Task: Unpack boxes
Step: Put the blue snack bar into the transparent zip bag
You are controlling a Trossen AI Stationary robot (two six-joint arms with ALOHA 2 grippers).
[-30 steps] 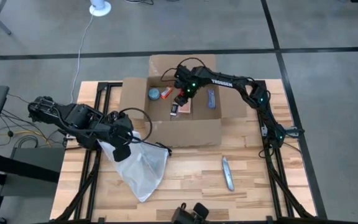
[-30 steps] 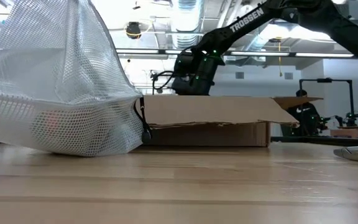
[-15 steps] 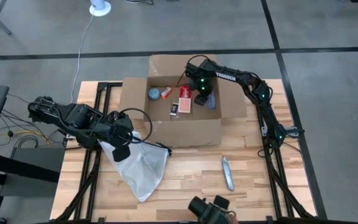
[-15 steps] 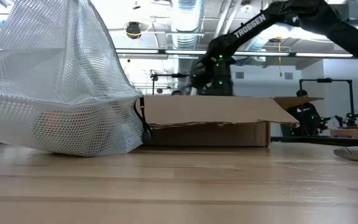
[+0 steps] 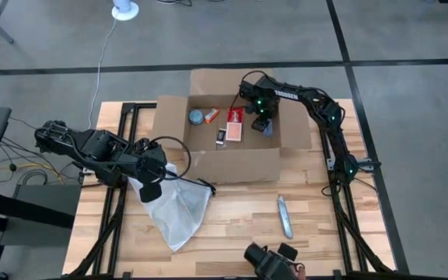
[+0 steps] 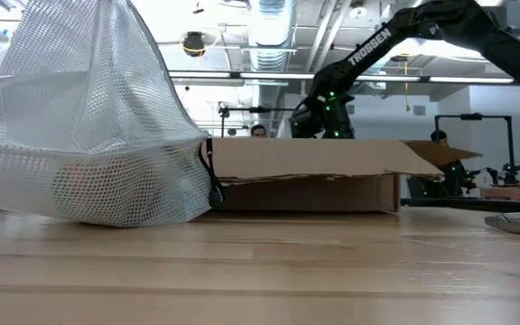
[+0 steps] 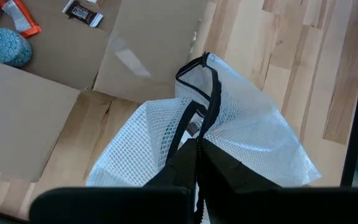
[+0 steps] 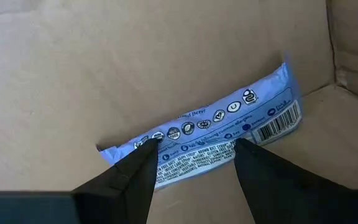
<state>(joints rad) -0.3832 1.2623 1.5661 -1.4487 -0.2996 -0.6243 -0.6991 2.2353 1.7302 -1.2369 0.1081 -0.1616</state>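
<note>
Cardboard box [image 5: 232, 140] open mid-counter. Right hand [image 8: 194, 163], fingers apart, straddles a pale blue wrapper [image 8: 229, 140] inside; next, likely closing and lifting. Left hand [image 5: 152, 185] clamped on mesh bag [image 5: 176, 214].

From the low view the cardboard box [image 6: 301, 176] wall hides its contents; the mesh bag [image 6: 88, 126] is cut off at the left edge — its contents only blurred colour. The wrapper [image 8: 210, 140] print is too small to read.

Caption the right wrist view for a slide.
Right end effector, fingers open, poised over a pale blue snack wrapper lying on the cardboard box floor.
</note>
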